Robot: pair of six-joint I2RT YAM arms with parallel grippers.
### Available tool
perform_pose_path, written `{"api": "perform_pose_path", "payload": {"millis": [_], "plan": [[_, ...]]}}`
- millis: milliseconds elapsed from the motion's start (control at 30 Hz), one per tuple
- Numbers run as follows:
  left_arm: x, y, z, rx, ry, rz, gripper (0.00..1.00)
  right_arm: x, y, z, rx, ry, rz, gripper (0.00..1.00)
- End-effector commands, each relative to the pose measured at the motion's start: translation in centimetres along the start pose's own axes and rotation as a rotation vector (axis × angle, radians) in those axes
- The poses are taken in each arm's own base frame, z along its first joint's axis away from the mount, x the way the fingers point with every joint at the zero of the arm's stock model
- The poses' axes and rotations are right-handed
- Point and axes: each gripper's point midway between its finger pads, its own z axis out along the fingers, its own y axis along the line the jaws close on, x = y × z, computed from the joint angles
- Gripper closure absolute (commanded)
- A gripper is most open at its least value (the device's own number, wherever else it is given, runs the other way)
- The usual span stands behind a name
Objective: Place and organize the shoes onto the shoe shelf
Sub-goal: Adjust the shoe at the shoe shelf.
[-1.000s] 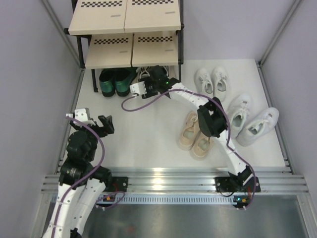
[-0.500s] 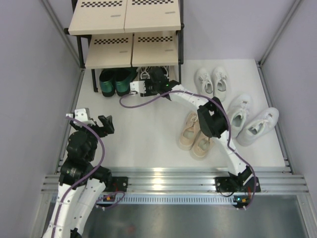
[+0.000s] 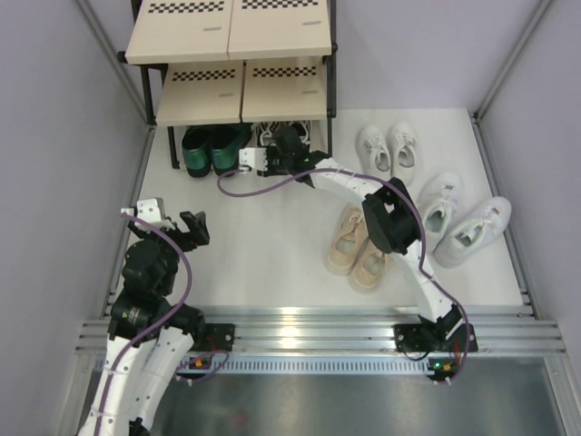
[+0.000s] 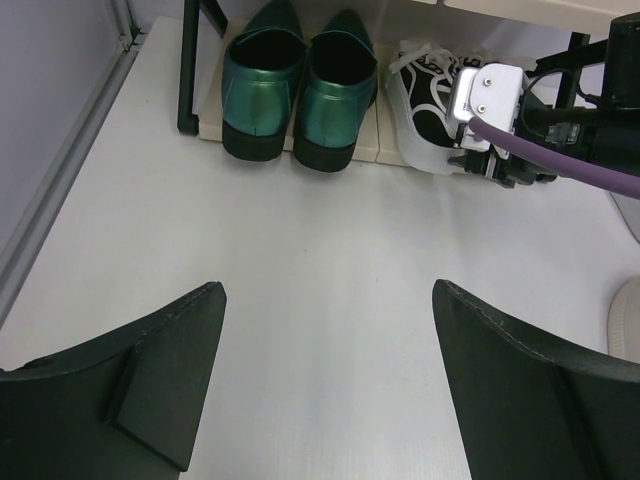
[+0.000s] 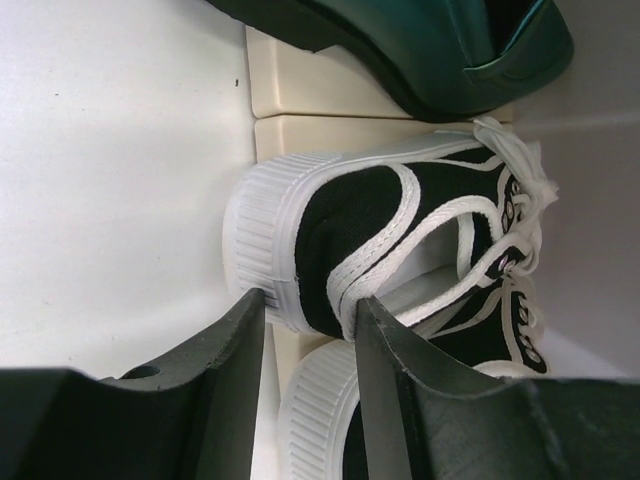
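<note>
The shoe shelf (image 3: 227, 36) stands at the far left. The dark green shoes (image 3: 211, 147) sit on its bottom board, as the left wrist view (image 4: 300, 80) shows. Beside them lie the black-and-white sneakers (image 3: 265, 134). My right gripper (image 3: 286, 143) reaches under the shelf. In the right wrist view my right gripper (image 5: 310, 305) is shut on the heel wall of one black-and-white sneaker (image 5: 350, 210), one finger outside the white sole, the other inside the opening. Its mate (image 5: 330, 410) lies next to it. My left gripper (image 3: 188, 227) is open and empty over bare floor (image 4: 325, 290).
Beige sneakers (image 3: 359, 250) lie mid-right on the white floor. Small white sneakers (image 3: 388, 147) and larger white sneakers (image 3: 458, 222) lie further right. The shelf's black leg (image 4: 188, 60) stands left of the green shoes. Grey walls close both sides.
My right gripper has moved a little further in under the shelf with the black-and-white sneaker. The left arm has not moved.
</note>
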Motion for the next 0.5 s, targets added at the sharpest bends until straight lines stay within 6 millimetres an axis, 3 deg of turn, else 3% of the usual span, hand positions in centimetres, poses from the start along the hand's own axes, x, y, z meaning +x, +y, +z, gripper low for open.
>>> {"api": "perform_pose_path", "payload": {"millis": [0,467], "plan": [[-0.6,0.1,-0.1,-0.005,-0.028,-0.002,0.10,-0.8,-2.6,-2.4,0.098,0.023,0.018,0.68],[-0.5,0.1,-0.2,0.000,-0.028,-0.003,0.10,-0.6,-4.2,-3.7,0.165,0.055,0.039,0.68]]}}
